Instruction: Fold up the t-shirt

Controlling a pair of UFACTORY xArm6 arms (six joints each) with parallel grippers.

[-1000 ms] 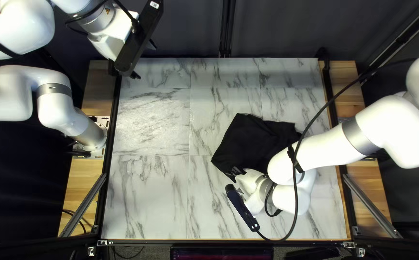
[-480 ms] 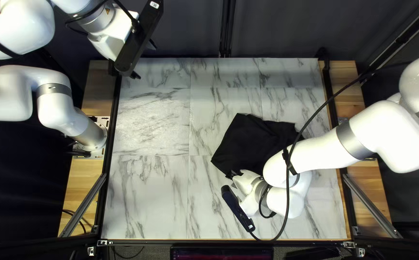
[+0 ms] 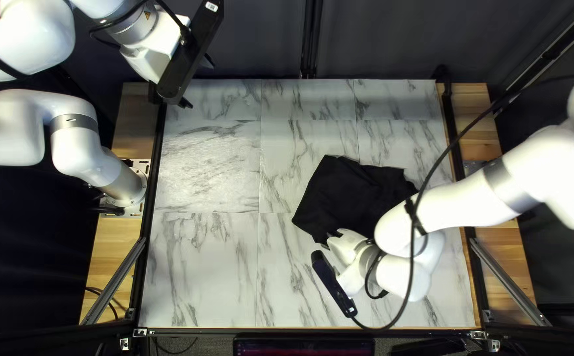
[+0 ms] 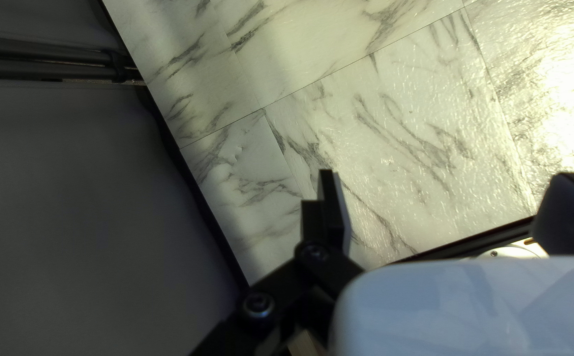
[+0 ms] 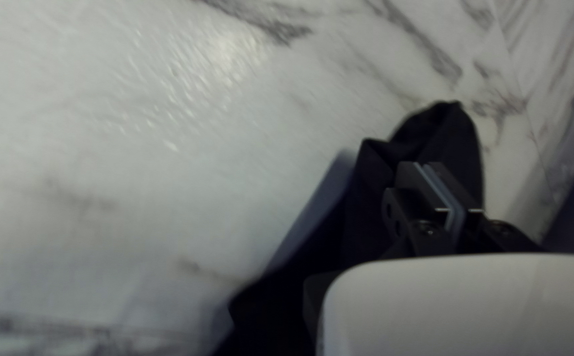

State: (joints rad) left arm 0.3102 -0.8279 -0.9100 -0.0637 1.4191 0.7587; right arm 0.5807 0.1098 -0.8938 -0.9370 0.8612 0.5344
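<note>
In the top left view my left gripper [image 3: 197, 82] is raised over the table's far left corner, away from the black t-shirt [image 3: 349, 198]. Its fingers stand wide apart in the left wrist view, nothing between the left gripper [image 4: 445, 175]. My right gripper [image 3: 337, 242] is at the shirt's near edge, its tips largely hidden by the arm. The right wrist view has the right gripper [image 5: 427, 169] shut on the dark cloth [image 5: 372, 211], which bunches around the fingers and peaks just ahead. The shirt lies crumpled, its right part covered by my right arm.
The marble-patterned table [image 3: 208, 165] has black rails along its sides. A black cable [image 3: 407, 277] loops from my right arm over the shirt's right side and the table's near part. Beyond the far edge hangs a dark curtain [image 3: 379, 39].
My right arm swung slightly left, then back right, ending a little right of its first position. The shirt's near left corner shifted slightly right. My left arm has stayed still.
</note>
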